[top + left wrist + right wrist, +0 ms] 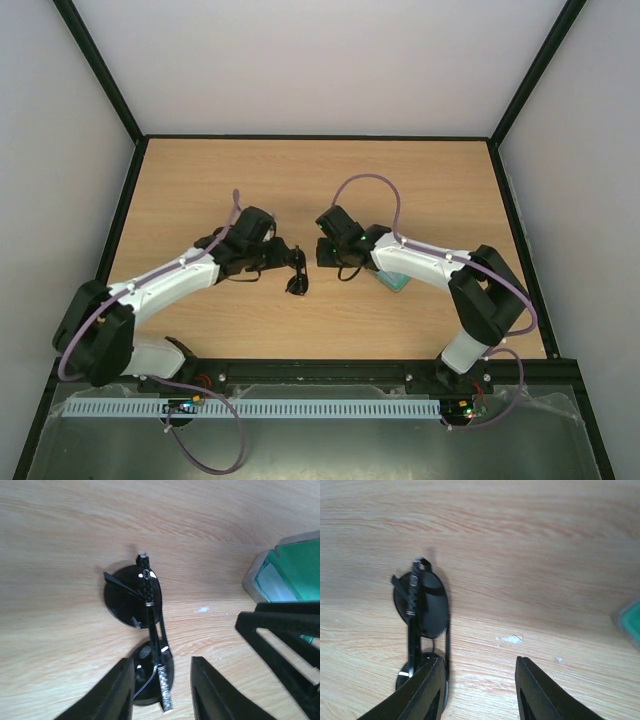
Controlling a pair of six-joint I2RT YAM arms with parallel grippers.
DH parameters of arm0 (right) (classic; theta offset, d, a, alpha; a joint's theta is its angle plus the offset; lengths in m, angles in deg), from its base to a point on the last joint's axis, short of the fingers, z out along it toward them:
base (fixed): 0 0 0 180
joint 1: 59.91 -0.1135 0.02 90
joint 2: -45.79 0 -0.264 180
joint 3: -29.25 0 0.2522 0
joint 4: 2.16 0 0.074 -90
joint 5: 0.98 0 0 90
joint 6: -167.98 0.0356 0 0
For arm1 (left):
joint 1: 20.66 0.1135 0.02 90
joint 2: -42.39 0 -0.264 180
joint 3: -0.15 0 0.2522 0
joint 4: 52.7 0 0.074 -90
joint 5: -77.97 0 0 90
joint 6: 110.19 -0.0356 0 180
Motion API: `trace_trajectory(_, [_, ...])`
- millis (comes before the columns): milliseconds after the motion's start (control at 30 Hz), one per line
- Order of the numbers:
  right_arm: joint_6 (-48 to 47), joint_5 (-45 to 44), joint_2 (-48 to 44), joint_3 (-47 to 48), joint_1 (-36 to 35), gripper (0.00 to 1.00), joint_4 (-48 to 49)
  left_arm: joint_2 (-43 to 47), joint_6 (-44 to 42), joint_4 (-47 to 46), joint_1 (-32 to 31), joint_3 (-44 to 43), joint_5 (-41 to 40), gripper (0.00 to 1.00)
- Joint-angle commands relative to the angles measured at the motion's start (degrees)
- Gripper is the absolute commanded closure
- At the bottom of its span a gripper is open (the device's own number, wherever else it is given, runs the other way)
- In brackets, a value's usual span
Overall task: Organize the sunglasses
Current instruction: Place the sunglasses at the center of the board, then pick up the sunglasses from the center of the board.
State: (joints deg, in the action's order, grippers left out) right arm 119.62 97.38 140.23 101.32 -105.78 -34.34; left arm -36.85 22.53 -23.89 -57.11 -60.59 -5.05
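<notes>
Top: sunglasses [297, 272] lay folded on table [200, 180] btwn left gripper [284, 256] and right gripper [323, 252], long axis near-to-far. Left wrist: fingers [120, 690] spread, near lens btwn them, ungripped; green-lined case [290, 565] showed open. Right wrist: jaws apart, empty, sunglasses beside one finger.

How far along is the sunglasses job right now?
Done: the sunglasses look folded on the table, and the grey case lies open, green lining showing. In hand: the left pincer is open around one lens, not gripping; the right pincer is open and empty beside them. To do: grasp the sunglasses, place them in the case, probably close it.
</notes>
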Motion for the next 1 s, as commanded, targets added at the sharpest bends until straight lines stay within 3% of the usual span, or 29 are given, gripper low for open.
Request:
trace_trajectory(0, [-4.51, -6.44, 0.40, 7.03, -2.63, 0.58, -9.08, 5.36, -1.01, 4.17, 2.92, 1.92, -0.84, 0.59])
trace_trajectory(100, [-3.98, -6.56, 2.89, 9.71, -5.07, 0.58, -9.35, 9.21, -2.05, 5.54, 5.20, 2.96, -1.30, 0.23])
trace_trajectory(200, [-3.95, -7.82, 6.80, 13.25, -7.99, 0.60, -10.50, 11.95, -2.89, 7.46, 7.34, 3.79, -1.29, 0.01])
trace_trajectory(500, [-3.58, -16.03, 18.82, 23.94, -12.58, 0.62, -18.93, 16.48, -3.39, 8.87, 9.96, 7.26, -0.60, 0.01])
trace_trajectory(967, [-4.14, -17.51, 23.13, 23.34, -12.64, 0.70, -16.55, 15.90, -3.14, 6.30, 10.43, 9.61, 0.81, 0.01])
